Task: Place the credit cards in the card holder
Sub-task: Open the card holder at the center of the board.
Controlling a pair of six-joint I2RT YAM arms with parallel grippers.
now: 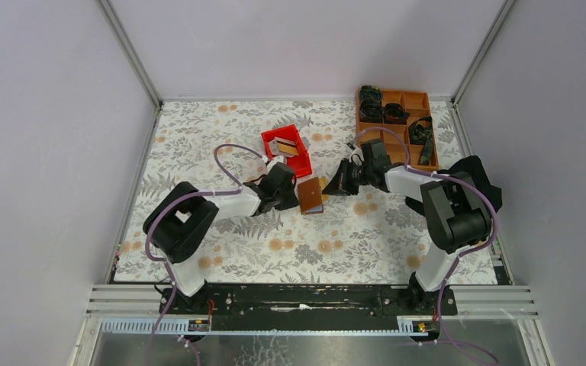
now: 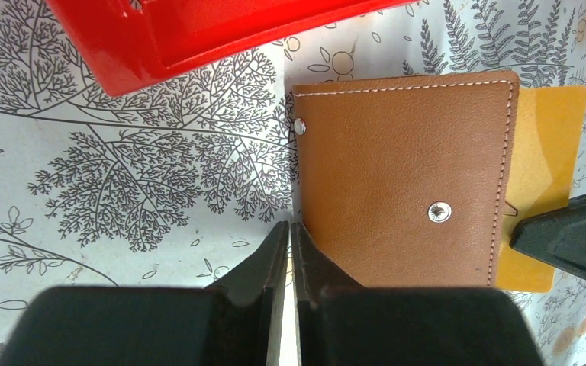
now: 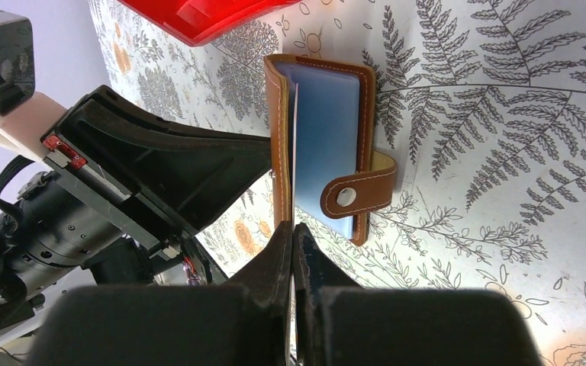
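Observation:
The brown leather card holder (image 1: pixel 310 196) lies on the floral mat just in front of the red bin. In the left wrist view its cover (image 2: pixel 404 175) faces up with a yellow-orange card (image 2: pixel 549 152) sticking out from under its right side. In the right wrist view it (image 3: pixel 278 137) gapes slightly, showing bluish clear pockets and the snap tab. My left gripper (image 2: pixel 290 229) is shut, tips at the holder's left edge. My right gripper (image 3: pixel 291 229) is shut, tips at the holder's opening edge. More cards (image 1: pixel 284 146) lie in the bin.
The red plastic bin (image 1: pixel 299 156) stands right behind the holder and shows in both wrist views (image 2: pixel 198 38). An orange-brown compartment tray (image 1: pixel 416 99) with dark objects stands at the back right. Grey walls close in the mat on three sides.

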